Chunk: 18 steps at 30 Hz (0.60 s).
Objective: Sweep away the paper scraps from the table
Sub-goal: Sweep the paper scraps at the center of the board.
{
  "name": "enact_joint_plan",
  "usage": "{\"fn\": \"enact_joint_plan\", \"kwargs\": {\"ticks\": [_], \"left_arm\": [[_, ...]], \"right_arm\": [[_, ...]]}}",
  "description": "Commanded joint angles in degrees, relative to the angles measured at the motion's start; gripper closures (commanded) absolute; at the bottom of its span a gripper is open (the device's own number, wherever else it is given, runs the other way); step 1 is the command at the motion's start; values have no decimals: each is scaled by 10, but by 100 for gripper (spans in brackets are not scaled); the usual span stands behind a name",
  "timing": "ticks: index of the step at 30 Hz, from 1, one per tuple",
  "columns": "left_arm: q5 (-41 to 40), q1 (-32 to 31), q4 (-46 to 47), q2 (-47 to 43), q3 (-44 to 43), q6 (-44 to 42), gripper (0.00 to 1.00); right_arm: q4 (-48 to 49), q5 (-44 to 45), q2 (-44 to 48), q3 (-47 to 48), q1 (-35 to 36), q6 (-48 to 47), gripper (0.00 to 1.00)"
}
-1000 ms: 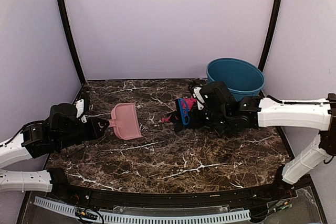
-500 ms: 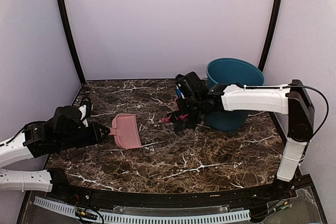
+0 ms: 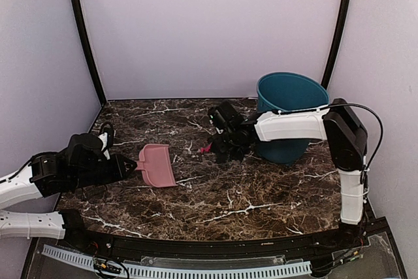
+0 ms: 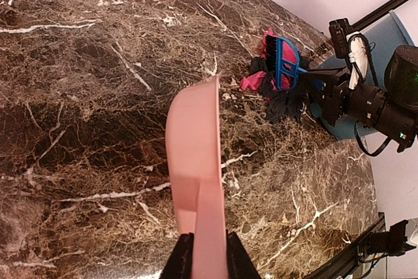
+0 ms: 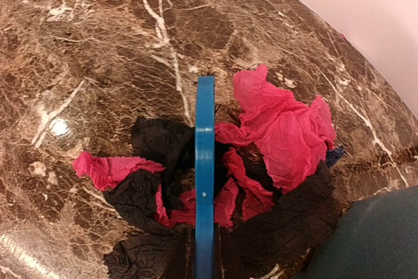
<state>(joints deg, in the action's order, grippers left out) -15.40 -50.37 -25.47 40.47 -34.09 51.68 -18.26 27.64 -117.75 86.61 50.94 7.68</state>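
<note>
A pile of magenta and black paper scraps (image 5: 281, 129) lies on the marble table (image 3: 228, 194), just left of the bin; only a pink edge (image 3: 206, 149) shows in the top view. My right gripper (image 5: 204, 259) is shut on the handle of a blue hand brush (image 5: 205, 161), held edge-on over the middle of the pile. In the top view that gripper (image 3: 228, 138) hides the brush. My left gripper (image 4: 202, 259) is shut on the handle of a pale-pink dustpan (image 4: 192, 148), which is held above the table left of the scraps (image 4: 261, 80), apart from them.
A teal bin (image 3: 290, 106) stands at the back right, just right of the scraps and close to the right arm. Black frame posts rise at both back corners. The table's black rim (image 3: 196, 246) runs along the near edge.
The right arm has folded back toward the bin and carried the brush a little left over the pile. The dustpan has shifted slightly toward the near side.
</note>
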Motion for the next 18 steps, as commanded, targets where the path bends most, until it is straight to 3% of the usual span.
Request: {"fn": "enact_joint_plan", "kwargs": {"ticks": [1, 13, 18], "left_arm": [[-1, 1, 0, -6, 11, 4, 100], [13, 0, -15, -16, 10, 7, 100], [22, 1, -46, -22, 3, 8, 100]], "right_arm": [[6, -90, 17, -21, 1, -8, 100], [82, -364, 167, -141, 10, 7, 100], [104, -325, 233, -166, 10, 35, 100]]}}
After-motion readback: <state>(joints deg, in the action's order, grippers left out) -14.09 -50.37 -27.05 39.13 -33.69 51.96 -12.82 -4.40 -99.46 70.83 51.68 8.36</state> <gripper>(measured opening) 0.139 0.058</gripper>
